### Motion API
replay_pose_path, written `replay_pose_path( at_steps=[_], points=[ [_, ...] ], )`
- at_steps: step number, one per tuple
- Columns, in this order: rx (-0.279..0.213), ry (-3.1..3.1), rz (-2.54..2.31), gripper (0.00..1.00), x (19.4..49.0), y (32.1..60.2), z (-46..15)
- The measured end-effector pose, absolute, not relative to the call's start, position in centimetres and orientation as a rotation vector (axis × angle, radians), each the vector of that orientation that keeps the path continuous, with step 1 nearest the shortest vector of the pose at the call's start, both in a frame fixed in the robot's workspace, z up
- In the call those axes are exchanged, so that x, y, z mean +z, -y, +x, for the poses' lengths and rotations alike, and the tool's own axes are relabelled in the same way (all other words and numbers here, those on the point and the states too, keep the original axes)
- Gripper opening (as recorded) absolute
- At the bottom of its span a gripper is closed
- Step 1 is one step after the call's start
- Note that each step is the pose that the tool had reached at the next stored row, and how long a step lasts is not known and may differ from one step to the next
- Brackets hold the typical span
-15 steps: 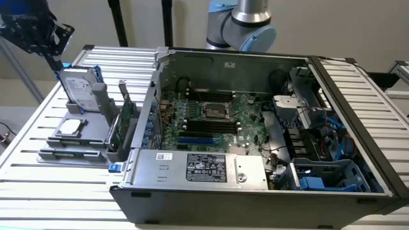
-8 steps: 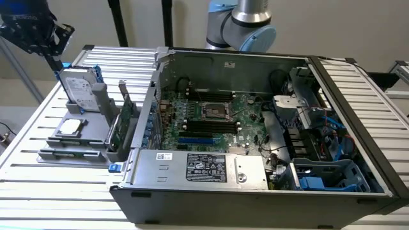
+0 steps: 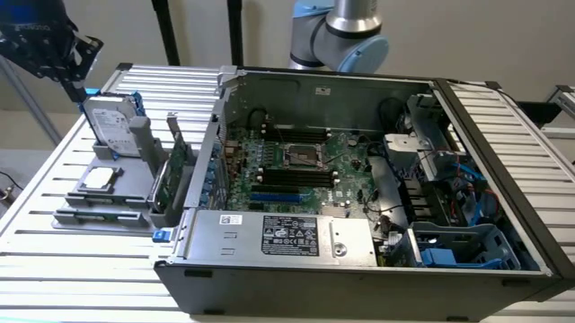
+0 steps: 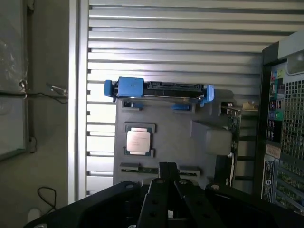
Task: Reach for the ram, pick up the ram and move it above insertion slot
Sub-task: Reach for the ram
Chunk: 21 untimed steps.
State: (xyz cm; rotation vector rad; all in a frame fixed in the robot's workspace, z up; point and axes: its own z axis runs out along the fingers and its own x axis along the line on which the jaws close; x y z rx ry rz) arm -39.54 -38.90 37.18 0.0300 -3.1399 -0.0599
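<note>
Closest to me sits the open computer case [image 3: 359, 282], its power supply [image 3: 279, 237] along the near wall and the motherboard [image 3: 297, 161] lying flat inside. The long dark memory slots [image 3: 297, 177] run beside the processor socket, and nothing hangs over them.

On the slatted table [image 3: 81, 269], to the exterior view's left of the case, stands a grey holder [image 3: 126, 202] with spare parts. The ram [image 3: 101, 216] lies flat in the trough at the holder's near edge, untouched. In the wrist view it is a thin green strip [image 4: 140, 169], with the fingers crossing in front of its middle. Beyond it rests a processor chip [image 3: 99, 178], and an expansion card [image 3: 175, 168] stands upright just beside the case wall. The hard drive [image 3: 112, 128] with blue rails leans at the far end.

The gripper [image 3: 77, 89] hangs in the air over the holder, well apart from the ram. Seen from the wrist, the gripper [image 4: 166, 171] has its fingers pressed together with nothing between them. The arm [image 3: 346, 33] rises behind the case.

I'd judge the job barely begun: the ram is not yet grasped, lifted or carried over the slots
</note>
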Motion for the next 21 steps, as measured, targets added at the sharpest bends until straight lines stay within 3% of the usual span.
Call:
replay_pose_path(
  at_steps=[21],
  points=[
    [-0.06,3.138,0.03,0.11,36.4,47.1,-37.9]
  ],
)
